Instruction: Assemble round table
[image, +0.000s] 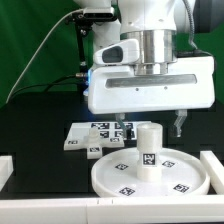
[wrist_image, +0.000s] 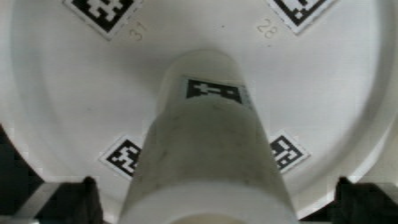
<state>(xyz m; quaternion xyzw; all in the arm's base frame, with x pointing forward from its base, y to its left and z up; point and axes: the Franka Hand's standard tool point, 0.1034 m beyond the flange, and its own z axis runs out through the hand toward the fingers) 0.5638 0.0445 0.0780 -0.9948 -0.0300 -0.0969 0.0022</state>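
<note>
tool (image: 150, 128) spread wide over leg (image: 148, 145) standing upright on disc (image: 110, 178).

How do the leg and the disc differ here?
The leg is a narrow cylinder standing upright; the disc is wide, flat and rimmed, lying level. The leg shows one tag, the disc several. The leg stands on the disc, which carries it. Both are white with black-and-white tags.
</note>
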